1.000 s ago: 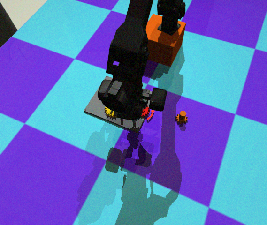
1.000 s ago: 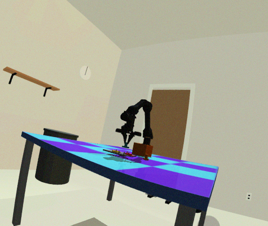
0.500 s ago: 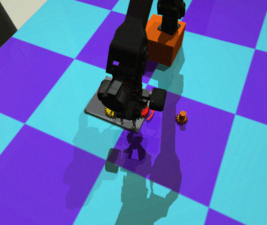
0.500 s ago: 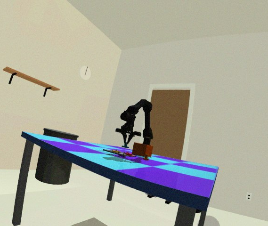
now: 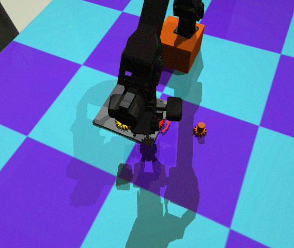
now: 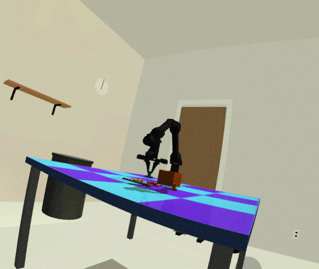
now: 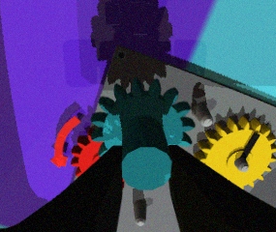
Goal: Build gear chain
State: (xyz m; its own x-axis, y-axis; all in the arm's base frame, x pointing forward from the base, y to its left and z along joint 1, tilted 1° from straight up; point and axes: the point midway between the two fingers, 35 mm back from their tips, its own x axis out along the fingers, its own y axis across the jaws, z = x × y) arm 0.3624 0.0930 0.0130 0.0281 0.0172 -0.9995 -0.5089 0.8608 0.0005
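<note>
Teal gear (image 6: 148, 175) (image 7: 178, 127), gripped by its post in my fingers (image 6: 149, 170), hung above the grey board (image 5: 104, 113) (image 6: 128, 179) (image 7: 273, 103); misjudging a partly hidden peg (image 7: 139, 213) could, I judged, have jammed it tilted.

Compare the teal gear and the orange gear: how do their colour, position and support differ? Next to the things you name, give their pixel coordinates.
The teal gear (image 6: 148, 175) (image 7: 178, 127) is blue-green; the orange gear (image 5: 199, 131) (image 6: 174, 189) is orange-brown. The teal gear hangs above the grey board (image 5: 101, 118), clamped in the pincer (image 6: 149, 174) (image 7: 145, 150); the orange gear stands on the table beside the board. Both have teeth and a round upright handle.
</note>
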